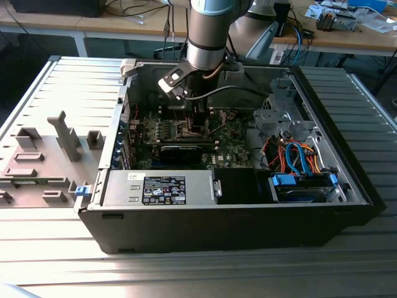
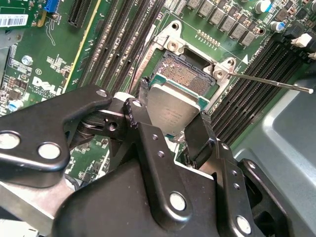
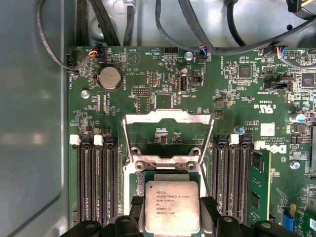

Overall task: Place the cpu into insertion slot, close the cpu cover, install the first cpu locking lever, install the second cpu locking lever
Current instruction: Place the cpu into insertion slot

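Second wrist view: black gripper [image 2: 173, 109] clamped on flat silver-grey square cpu [image 2: 174, 113], tilted just above dark square silver-rimmed insertion slot [image 2: 190, 75] | first wrist view: thin silver frame cpu cover [image 3: 168, 117] stood open beyond slot | exterior view: grey arm [image 1: 208, 37] stood over slot | judgement: level chip, square edges to rim, lower gently.

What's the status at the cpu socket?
Gripper shut on cpu; held above insertion slot, not seated; cpu cover open, locking lever swung aside.
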Available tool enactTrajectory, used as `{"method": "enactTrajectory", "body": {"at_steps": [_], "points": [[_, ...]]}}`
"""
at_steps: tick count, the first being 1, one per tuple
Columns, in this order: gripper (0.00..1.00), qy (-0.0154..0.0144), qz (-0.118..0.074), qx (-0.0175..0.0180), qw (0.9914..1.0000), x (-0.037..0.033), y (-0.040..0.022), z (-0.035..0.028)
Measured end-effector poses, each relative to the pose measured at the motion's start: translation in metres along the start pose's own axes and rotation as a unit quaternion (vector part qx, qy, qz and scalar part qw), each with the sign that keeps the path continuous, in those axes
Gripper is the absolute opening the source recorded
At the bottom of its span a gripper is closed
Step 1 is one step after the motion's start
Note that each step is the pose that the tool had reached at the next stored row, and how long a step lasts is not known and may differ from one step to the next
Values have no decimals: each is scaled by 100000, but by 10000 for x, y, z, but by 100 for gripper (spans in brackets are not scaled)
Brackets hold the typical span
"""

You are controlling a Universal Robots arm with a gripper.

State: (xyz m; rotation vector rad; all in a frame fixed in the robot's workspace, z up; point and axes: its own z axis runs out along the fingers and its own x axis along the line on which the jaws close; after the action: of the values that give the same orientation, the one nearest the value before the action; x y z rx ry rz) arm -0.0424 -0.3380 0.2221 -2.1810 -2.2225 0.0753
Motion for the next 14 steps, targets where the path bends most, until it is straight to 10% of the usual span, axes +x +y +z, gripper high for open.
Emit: {"method": "enactTrajectory", "body": {"at_steps": [14], "points": [[54,-1,3,0,100000,1,2,42]]}}
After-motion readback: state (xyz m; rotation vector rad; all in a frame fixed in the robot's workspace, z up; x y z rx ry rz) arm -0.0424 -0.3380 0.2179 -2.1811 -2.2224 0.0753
